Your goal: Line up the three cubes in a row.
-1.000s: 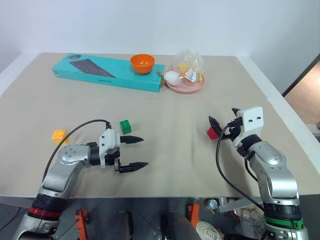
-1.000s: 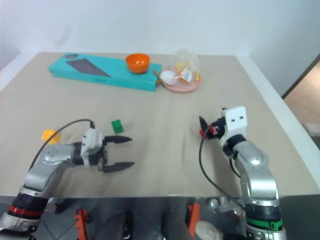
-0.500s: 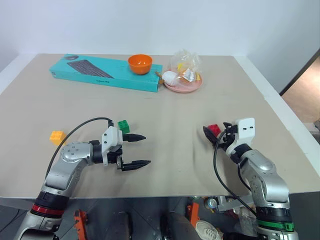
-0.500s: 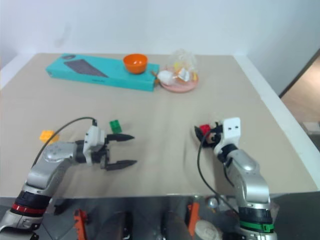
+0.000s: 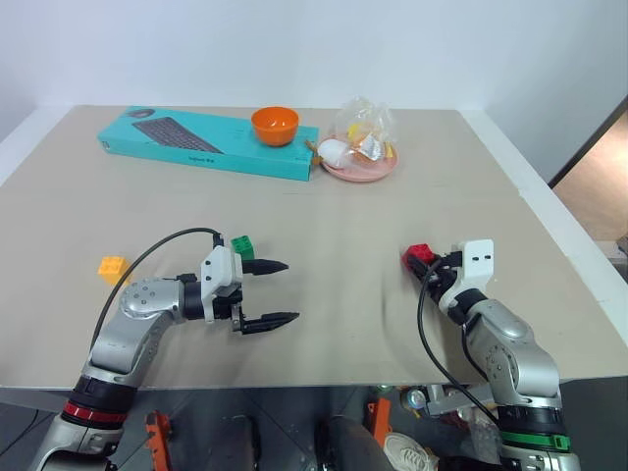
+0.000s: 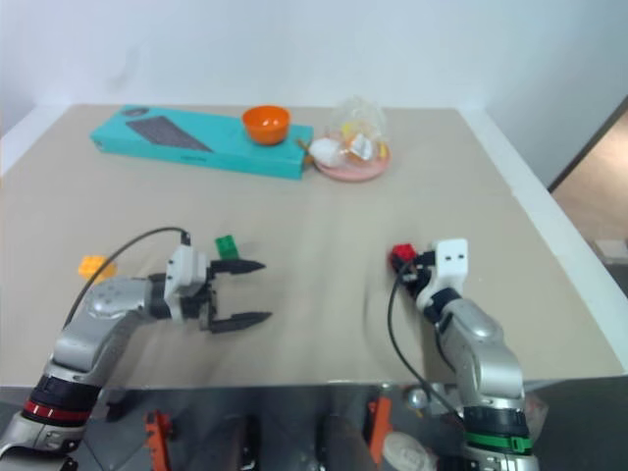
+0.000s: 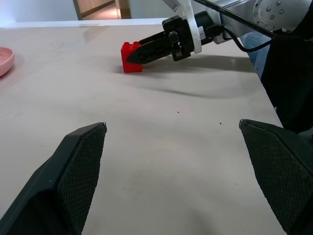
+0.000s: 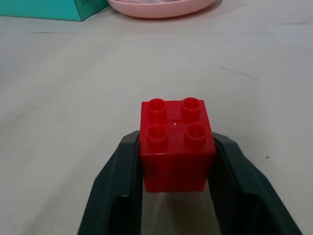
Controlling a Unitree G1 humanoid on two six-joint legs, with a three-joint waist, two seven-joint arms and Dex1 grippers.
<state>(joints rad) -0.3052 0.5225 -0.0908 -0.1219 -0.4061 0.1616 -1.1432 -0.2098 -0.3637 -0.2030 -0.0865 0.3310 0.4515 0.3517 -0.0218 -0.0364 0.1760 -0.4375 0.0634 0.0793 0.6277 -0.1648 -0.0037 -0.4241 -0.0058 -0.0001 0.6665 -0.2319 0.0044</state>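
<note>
We cannot make out what the crumpled clear bag (image 5: 366, 126) on the pink plate (image 5: 361, 169) holds. The green cube (image 5: 242, 246) sits partly behind the left gripper (image 5: 274, 292). The print on the teal box (image 5: 206, 142) is too small for us to read.

1. A beige table (image 5: 324, 216) carries everything.
2. A long, flat teal cardboard keyboard box (image 5: 201, 142) lies along the far side, with a keyboard pictured on its lid.
3. A small orange bowl (image 5: 276, 125) rests on the box, toward its right end.
4. A pink plate (image 5: 365, 167) sits just right of the box, holding a crinkled clear plastic bag (image 5: 365, 130) and a white egg-shaped object (image 5: 336, 150).
</note>
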